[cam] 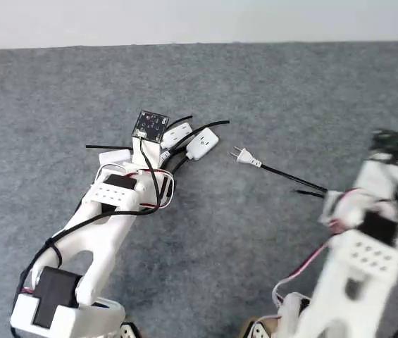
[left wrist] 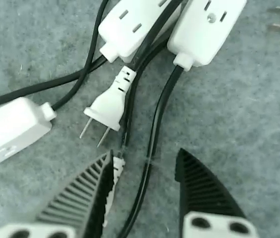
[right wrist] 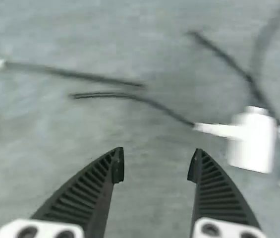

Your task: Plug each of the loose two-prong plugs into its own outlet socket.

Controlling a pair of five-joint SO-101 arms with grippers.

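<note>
**Left arm:** extended forward from the near-left of the grey table (cam: 269,232), wrist pitched down over the socket cluster.

**Left pincer** (left wrist: 146,154): fingers apart, holding nothing, a black cord (left wrist: 152,144) running between them.

**White two-prong plug** (left wrist: 107,106): lies unplugged on the table just ahead of the left pincer, prongs toward it. The first socket (left wrist: 135,22) and second socket (left wrist: 206,27) lie just beyond it, and the third socket (left wrist: 8,131) lies off to one side.

**Second plug** (cam: 244,156): loose on the table between the arms.

**Right arm:** near-right, wrist raised.

**Right pincer** (right wrist: 157,153): fingers apart, empty, above the table and cords.
</note>
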